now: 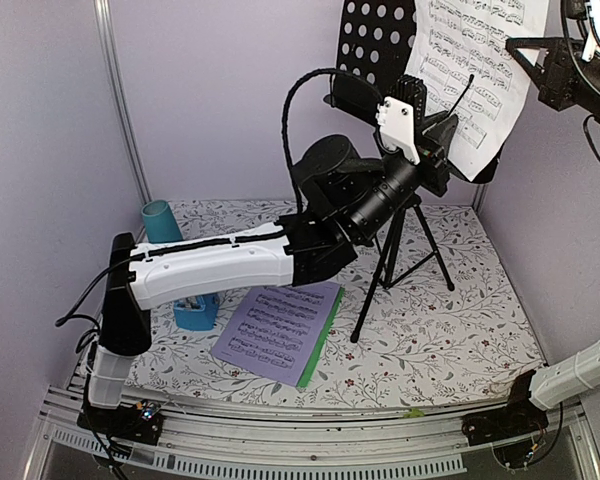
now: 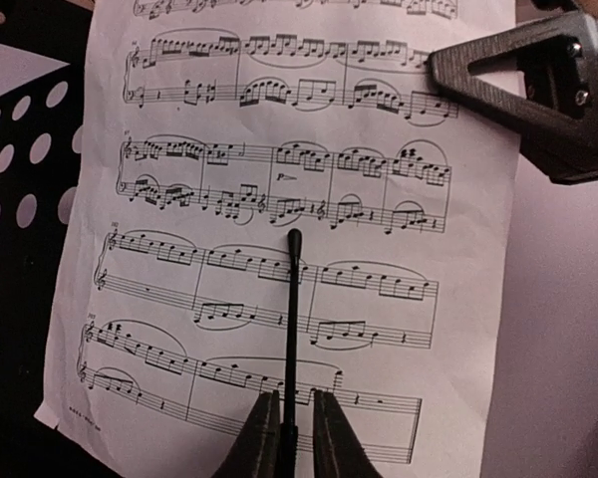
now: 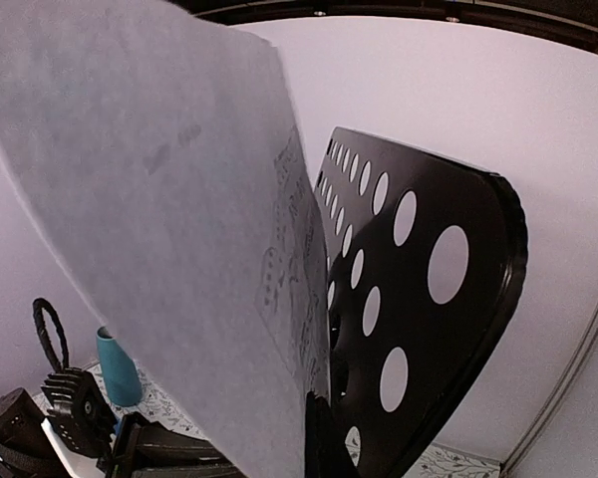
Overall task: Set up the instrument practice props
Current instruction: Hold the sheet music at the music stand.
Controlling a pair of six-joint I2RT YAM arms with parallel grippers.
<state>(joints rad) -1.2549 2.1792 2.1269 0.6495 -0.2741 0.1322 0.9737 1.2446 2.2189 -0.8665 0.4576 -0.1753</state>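
Upright page (image 2: 279, 249): printed staves of notes, slurs and bar lines, with no words legible.
System starts: a tiny figure at the left of each system, too small to read.
Bottom-left corner: one short line of fine print (image 2: 85, 416), blurred and unreadable.
Flat page (image 1: 278, 330): music notation only, too small to make out — no title legible.

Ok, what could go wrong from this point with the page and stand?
The sheet-music page overhangs the perforated desk on the right, held by the right gripper; released there, it may slide off. The left gripper straddles a thin wire over the page; a tug could crease paper or tip the tripod.
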